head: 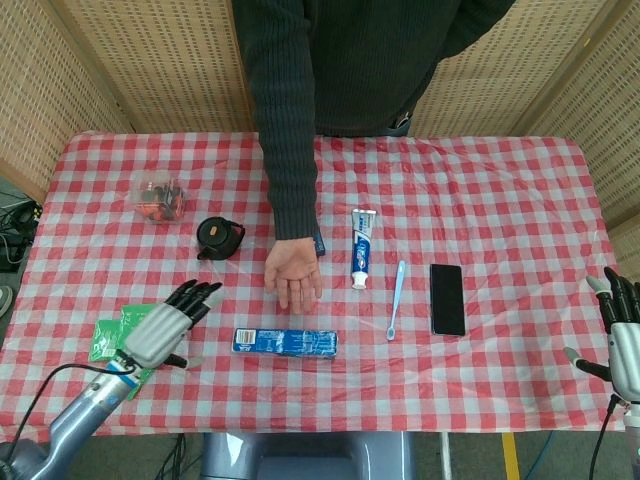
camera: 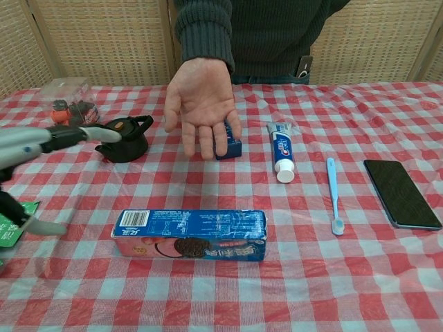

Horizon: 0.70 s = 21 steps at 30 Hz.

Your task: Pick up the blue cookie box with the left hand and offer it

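Note:
The blue cookie box [head: 285, 342] [camera: 191, 234] lies flat near the table's front edge, below a person's open palm [head: 293, 275] [camera: 201, 107]. My left hand [head: 168, 326] hovers just left of the box, fingers spread and holding nothing; the chest view shows only its blurred fingers [camera: 41, 138] at the left edge. My right hand [head: 622, 340] stays off the table's right edge, fingers apart and empty.
A black teapot [head: 218, 237] and a clear box of snacks [head: 160, 196] stand at the back left. Green sachets [head: 120, 335] lie under my left hand. A small blue box [camera: 230, 144], toothpaste [head: 361, 248], a toothbrush [head: 396, 298] and a phone [head: 447, 298] lie to the right.

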Each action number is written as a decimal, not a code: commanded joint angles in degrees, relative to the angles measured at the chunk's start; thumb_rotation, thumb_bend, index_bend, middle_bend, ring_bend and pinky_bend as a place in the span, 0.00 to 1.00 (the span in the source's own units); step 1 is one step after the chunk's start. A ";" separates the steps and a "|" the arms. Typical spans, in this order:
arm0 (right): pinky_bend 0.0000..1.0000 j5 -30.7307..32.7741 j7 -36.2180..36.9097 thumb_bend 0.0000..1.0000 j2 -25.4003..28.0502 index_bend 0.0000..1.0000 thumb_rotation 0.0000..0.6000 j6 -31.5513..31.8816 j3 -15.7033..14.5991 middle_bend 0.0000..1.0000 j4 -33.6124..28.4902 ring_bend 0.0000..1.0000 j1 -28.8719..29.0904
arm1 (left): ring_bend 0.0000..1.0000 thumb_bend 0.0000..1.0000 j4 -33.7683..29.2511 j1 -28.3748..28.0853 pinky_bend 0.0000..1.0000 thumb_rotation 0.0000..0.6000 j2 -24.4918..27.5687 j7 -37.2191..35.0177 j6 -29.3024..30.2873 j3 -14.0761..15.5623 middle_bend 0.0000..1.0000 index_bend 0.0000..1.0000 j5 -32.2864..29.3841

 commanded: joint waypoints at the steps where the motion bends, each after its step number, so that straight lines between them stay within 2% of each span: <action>1: 0.00 0.79 -0.18 0.00 -0.20 0.13 1.00 -0.72 0.23 0.00 0.48 0.00 0.28 | 0.00 0.00 2.04 -4.94 0.00 1.00 -4.88 2.03 -6.56 -2.36 0.00 0.00 -3.63; 10: 0.00 2.79 -2.02 0.00 -1.24 0.13 1.00 -2.42 0.55 0.00 1.62 0.00 0.99 | 0.00 0.00 3.35 -12.06 0.00 1.00 -10.82 6.98 -16.79 -5.49 0.00 0.00 -12.36; 15: 0.00 3.86 -2.96 0.00 -1.81 0.13 1.00 -3.01 0.71 0.00 2.25 0.00 1.19 | 0.01 0.00 4.89 -16.45 0.03 1.00 -15.79 11.73 -21.10 -7.07 0.00 0.01 -18.88; 18: 0.00 4.38 -3.02 0.00 -1.93 0.13 1.00 -3.19 0.89 0.00 2.50 0.00 1.26 | 0.07 0.00 6.18 -18.13 0.11 1.00 -18.38 14.84 -21.39 -7.60 0.02 0.07 -22.62; 20: 0.00 4.61 -2.90 0.00 -1.93 0.13 1.00 -3.26 0.93 0.00 2.64 0.00 1.21 | 0.11 0.00 6.24 -18.59 0.15 1.00 -19.10 16.14 -20.98 -7.53 0.05 0.10 -23.81; 21: 0.00 4.67 -2.84 0.00 -1.94 0.13 1.00 -3.27 0.95 0.00 2.72 0.00 1.21 | 0.16 0.00 6.25 -18.77 0.21 1.00 -19.33 16.62 -20.87 -7.46 0.09 0.14 -24.24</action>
